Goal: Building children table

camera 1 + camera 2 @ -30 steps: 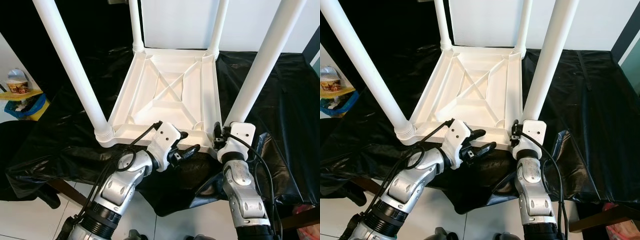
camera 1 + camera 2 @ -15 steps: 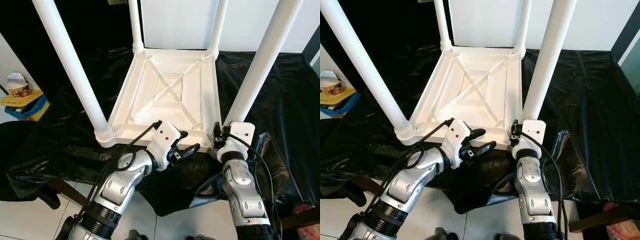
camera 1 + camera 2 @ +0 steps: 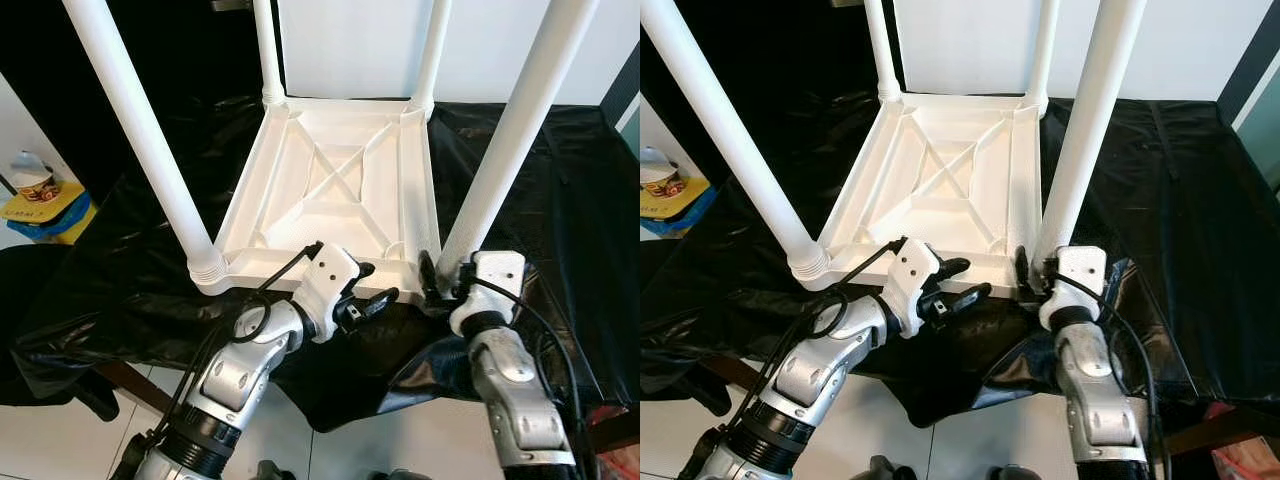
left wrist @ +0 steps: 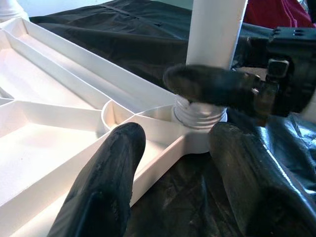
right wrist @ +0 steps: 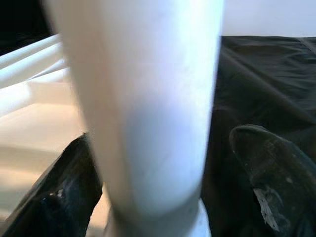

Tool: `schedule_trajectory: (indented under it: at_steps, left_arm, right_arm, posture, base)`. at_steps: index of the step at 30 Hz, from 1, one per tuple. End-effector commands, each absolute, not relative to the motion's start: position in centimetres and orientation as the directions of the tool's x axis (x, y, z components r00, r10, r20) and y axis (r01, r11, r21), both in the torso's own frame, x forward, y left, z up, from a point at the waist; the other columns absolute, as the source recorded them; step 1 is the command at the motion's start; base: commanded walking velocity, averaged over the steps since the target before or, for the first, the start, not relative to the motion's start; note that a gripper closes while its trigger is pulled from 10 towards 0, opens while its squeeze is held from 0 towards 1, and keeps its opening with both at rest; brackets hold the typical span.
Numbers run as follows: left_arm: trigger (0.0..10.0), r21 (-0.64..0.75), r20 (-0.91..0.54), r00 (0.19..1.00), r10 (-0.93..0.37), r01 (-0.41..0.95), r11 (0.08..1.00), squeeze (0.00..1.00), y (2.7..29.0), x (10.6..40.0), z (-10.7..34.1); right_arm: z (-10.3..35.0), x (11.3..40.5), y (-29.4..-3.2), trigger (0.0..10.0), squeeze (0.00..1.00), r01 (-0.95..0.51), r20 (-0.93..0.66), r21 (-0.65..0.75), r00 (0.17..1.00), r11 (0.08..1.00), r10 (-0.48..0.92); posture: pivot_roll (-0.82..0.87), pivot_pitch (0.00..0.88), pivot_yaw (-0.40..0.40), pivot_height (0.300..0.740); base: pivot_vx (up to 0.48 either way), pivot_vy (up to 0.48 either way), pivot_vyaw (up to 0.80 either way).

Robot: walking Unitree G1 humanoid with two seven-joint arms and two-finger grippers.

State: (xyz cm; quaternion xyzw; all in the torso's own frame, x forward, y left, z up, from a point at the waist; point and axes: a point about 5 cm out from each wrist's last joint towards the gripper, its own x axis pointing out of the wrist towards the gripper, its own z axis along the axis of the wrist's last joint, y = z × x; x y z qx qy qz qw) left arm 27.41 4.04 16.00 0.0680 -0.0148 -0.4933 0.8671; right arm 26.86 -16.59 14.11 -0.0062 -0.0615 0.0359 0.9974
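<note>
The white table top [image 3: 340, 190] lies upside down in the middle of the frame on a black plastic sheet [image 3: 540, 180], its ribbed underside facing up, and all four white legs stand in its corner sockets: the far left leg [image 3: 266, 50] and far right leg [image 3: 432, 55] at the top of the frame, the near left leg [image 3: 145, 130] running from the upper left corner down to its threaded collar, and the near right leg [image 3: 515, 130] slanting down from the upper right. The right gripper [image 3: 1038, 268] is at the foot of that near right leg, low and right of centre, and its wrist view shows one black finger on each side of the leg with a gap to the outer one, so the jaws straddle it loosely rather than clamp it. The left gripper [image 3: 375, 290] sits just below the table top's near edge, jaws spread wide and holding nothing, pointing toward the same corner. Judging by this, assembly looks nearly finished; what likely remains is seating or tightening this last leg (its collar threads are visible above the socket in the left wrist view) and then turning the table upright. A paper cup [image 3: 34, 175] sits at the left edge.
</note>
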Motion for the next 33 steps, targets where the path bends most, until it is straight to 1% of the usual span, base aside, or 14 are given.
schedule_trajectory:
  at_steps: [1, 5, 7, 8, 9, 18, 19, 20, 28, 29, 30, 31, 32, 33]
  left_arm:
    - [10.0, 0.131, -0.046, 0.489, -0.871, 0.867, 0.481, 0.0, 4.2, 27.1, 15.9]
    - [10.0, 0.132, -0.046, 0.489, -0.871, 0.867, 0.48, 0.0, 4.3, 27.1, 15.9]
    - [10.0, 0.131, -0.048, 0.489, -0.871, 0.868, 0.48, 0.0, 4.4, 27.2, 16.0]
    - [10.0, 0.131, -0.048, 0.489, -0.871, 0.868, 0.48, 0.0, 4.4, 27.2, 16.0]
    - [10.0, 0.131, -0.049, 0.489, -0.871, 0.868, 0.479, 0.0, 4.5, 27.2, 16.0]
    - [10.0, 0.124, -0.059, 0.475, -0.878, 0.876, 0.466, 0.0, 4.4, 27.0, 16.0]
    - [10.0, 0.125, -0.06, 0.473, -0.879, 0.877, 0.464, 0.0, 4.4, 27.0, 15.9]
    - [10.0, 0.127, -0.061, 0.473, -0.879, 0.877, 0.464, 0.0, 4.4, 27.0, 15.9]
    - [10.0, 0.131, -0.057, 0.479, -0.876, 0.874, 0.469, 0.0, 4.3, 27.0, 15.9]
    - [10.0, 0.134, -0.056, 0.484, -0.874, 0.871, 0.473, 0.0, 4.3, 27.2, 15.8]
    - [10.0, 0.134, -0.056, 0.484, -0.874, 0.871, 0.473, 0.0, 4.3, 27.2, 15.8]
    - [10.0, 0.139, -0.056, 0.489, -0.87, 0.867, 0.479, 0.0, 4.4, 27.3, 15.8]
    - [10.0, 0.139, -0.056, 0.489, -0.87, 0.867, 0.479, 0.0, 4.4, 27.3, 15.8]
    - [10.0, 0.145, -0.057, 0.494, -0.868, 0.864, 0.482, 0.0, 4.5, 27.4, 15.7]
  right_arm:
    - [14.1, 26.7, -17.0, 10.0, 0.0, -0.144, 0.12, -0.022, 0.982, 0.989, 0.145]
    - [14.4, 26.9, -17.7, 10.0, 0.0, -0.207, 0.12, -0.058, 0.97, 0.977, 0.213]
    - [14.6, 27.4, -18.2, 10.0, 0.0, -0.273, 0.111, -0.088, 0.953, 0.958, 0.282]
    - [14.6, 27.4, -18.2, 10.0, 0.0, -0.273, 0.111, -0.088, 0.953, 0.958, 0.282]
    - [14.9, 27.8, -18.7, 10.0, 0.0, -0.328, 0.105, -0.124, 0.934, 0.936, 0.341]
    - [14.3, 29.4, -18.4, 10.0, 0.0, -0.445, 0.039, -0.184, 0.887, 0.876, 0.459]
    - [14.1, 29.5, -18.4, 4.0, 0.0, -0.45, 0.03, -0.187, 0.886, 0.873, 0.463]
    - [13.9, 29.6, -18.4, 0.0, 0.0, -0.459, 0.022, -0.179, 0.882, 0.87, 0.47]
    - [13.3, 29.9, -18.7, 0.0, 0.0, -0.477, 0.003, -0.17, 0.875, 0.862, 0.484]
    - [13.0, 30.0, -18.8, 0.0, 0.0, -0.47, -0.001, -0.164, 0.879, 0.867, 0.476]
    - [13.0, 30.0, -18.8, 0.0, 0.0, -0.47, -0.001, -0.164, 0.879, 0.867, 0.476]
    - [12.7, 29.9, -18.9, 1.1, 0.0, -0.453, -0.005, -0.154, 0.889, 0.878, 0.458]
    - [12.7, 29.9, -18.9, 1.1, 0.0, -0.453, -0.005, -0.154, 0.889, 0.878, 0.458]
    - [12.4, 29.9, -18.9, 10.0, 0.0, -0.435, -0.01, -0.139, 0.899, 0.89, 0.438]
  posture:
    - [-0.16, 0.072, 0.025, 0.74]
    - [-0.16, 0.075, 0.028, 0.74]
    - [-0.16, 0.077, 0.029, 0.74]
    - [-0.16, 0.077, 0.029, 0.74]
    - [-0.16, 0.081, 0.031, 0.74]
    - [-0.15, 0.074, 0.027, 0.74]
    - [-0.14, 0.069, 0.019, 0.74]
    - [-0.14, 0.064, 0.013, 0.74]
    - [-0.14, 0.043, -0.004, 0.74]
    - [-0.14, 0.021, -0.014, 0.74]
    - [-0.14, 0.021, -0.014, 0.74]
    - [-0.14, 0.012, -0.016, 0.74]
    - [-0.14, 0.012, -0.016, 0.74]
    - [-0.14, 0.004, -0.018, 0.74]
  base:
    - [0.0, 0.0, 0.0]
    - [0.0, 0.0, 0.0]
    - [0.0, 0.0, 0.0]
    - [0.0, 0.0, 0.0]
    - [0.0, 0.0, 0.0]
    - [0.0, 0.0, 0.0]
    - [0.0, 0.0, 0.0]
    - [0.0, 0.0, 0.0]
    - [0.0, 0.0, 0.0]
    - [0.0, 0.0, 0.0]
    - [0.0, 0.0, 0.0]
    - [0.0, 0.0, 0.0]
    - [0.0, 0.0, 0.0]
    - [0.0, 0.0, 0.0]
